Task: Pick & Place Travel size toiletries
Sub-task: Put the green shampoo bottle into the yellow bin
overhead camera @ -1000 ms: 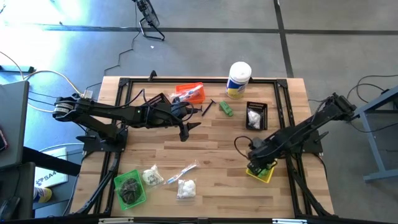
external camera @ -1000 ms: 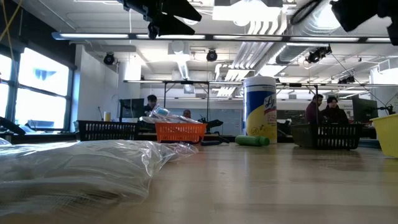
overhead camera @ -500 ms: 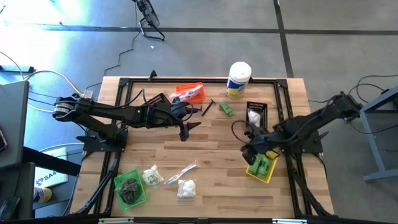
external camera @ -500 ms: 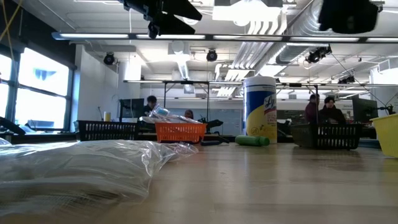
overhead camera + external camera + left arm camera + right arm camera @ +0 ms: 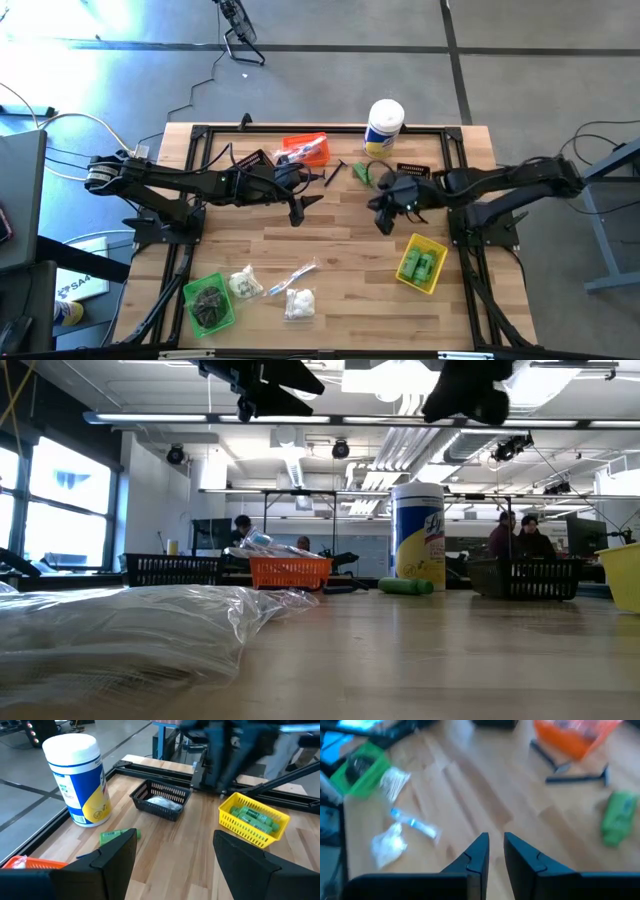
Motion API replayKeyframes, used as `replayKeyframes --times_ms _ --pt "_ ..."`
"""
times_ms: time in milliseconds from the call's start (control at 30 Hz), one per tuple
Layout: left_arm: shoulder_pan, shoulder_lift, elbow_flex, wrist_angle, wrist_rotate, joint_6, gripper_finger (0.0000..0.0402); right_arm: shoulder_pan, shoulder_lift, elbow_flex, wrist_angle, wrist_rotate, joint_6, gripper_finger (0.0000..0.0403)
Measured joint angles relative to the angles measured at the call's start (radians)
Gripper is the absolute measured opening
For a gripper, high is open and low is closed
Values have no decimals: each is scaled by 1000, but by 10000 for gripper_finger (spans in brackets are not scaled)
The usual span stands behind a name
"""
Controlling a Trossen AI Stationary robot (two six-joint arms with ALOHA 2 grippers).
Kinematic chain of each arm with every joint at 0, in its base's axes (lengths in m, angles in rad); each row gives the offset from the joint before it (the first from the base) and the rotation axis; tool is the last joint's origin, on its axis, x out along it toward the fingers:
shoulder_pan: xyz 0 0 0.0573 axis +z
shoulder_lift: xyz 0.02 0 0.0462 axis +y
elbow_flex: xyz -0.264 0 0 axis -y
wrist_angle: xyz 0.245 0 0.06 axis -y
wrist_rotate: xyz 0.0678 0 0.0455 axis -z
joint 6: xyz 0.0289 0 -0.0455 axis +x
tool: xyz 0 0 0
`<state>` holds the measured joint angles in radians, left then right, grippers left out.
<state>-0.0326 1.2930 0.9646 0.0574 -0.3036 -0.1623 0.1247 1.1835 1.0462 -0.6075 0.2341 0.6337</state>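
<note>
The white canister (image 5: 76,779) near the tabletop's (image 5: 340,235) far edge carries a blue and yellow label; its writing cannot be read in any view.

The left arm reaches level across the far half of the tabletop, and its left claw (image 5: 300,208) hangs toward the middle with fingers well apart, holding nothing. The right arm stretches in from the right edge, held well above the tabletop, with the right claw (image 5: 383,218) above the middle, near the black bin (image 5: 413,177). Its two fingers (image 5: 476,855) stand close together with a narrow gap, and nothing shows between them.

Of the toiletries, green mini bottles (image 5: 420,265) lie in the yellow bin (image 5: 437,250) near the right edge. One green bottle (image 5: 362,173) lies loose beside the canister, black sticks (image 5: 333,172) next to the orange bin (image 5: 305,149). A clear-wrapped packet (image 5: 291,277) and bags of white puffs (image 5: 298,303) sit near the front edge, beside the green bin (image 5: 208,302) with a dark bundle.
</note>
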Motion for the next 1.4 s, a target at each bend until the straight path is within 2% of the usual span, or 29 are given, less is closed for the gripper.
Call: replayKeyframes --times_ms 200,433,600,767,1100,1400 --pt "0 0 0 0 8 -13 255 -92 23 0 137 91 -91 50" --pt "0 0 0 3 9 -122 255 -148 119 -2 279 79 -175 50" --pt "0 -3 0 -36 10 -135 242 -160 180 0 325 75 -194 50" --pt "0 -46 -9 -128 -25 -121 189 -168 205 1 344 70 -248 50" --pt "-1 -195 -126 -89 -32 -71 60 -173 216 0 336 78 -330 50" --pt "-1 -297 -226 -54 -16 -69 3 -173 216 -1 381 78 -373 50"
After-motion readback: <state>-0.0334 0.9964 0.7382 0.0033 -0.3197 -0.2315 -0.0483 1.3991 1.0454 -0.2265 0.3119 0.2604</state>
